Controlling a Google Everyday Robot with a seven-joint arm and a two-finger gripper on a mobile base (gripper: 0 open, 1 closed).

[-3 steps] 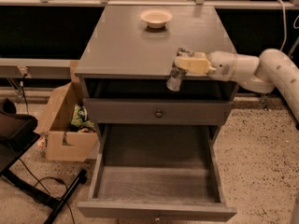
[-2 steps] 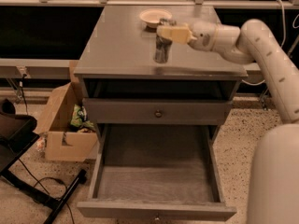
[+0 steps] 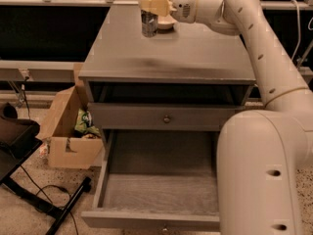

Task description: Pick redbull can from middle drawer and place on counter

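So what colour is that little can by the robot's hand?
Silvery grey, in the camera view; the gripper holds the redbull can in the air above the counter.

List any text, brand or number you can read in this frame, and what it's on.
No text is readable.
redbull can, held at its top by the gripper in the air above the counter: print too blurred to read.
Green packet in the cardboard box: print too blurred to read.
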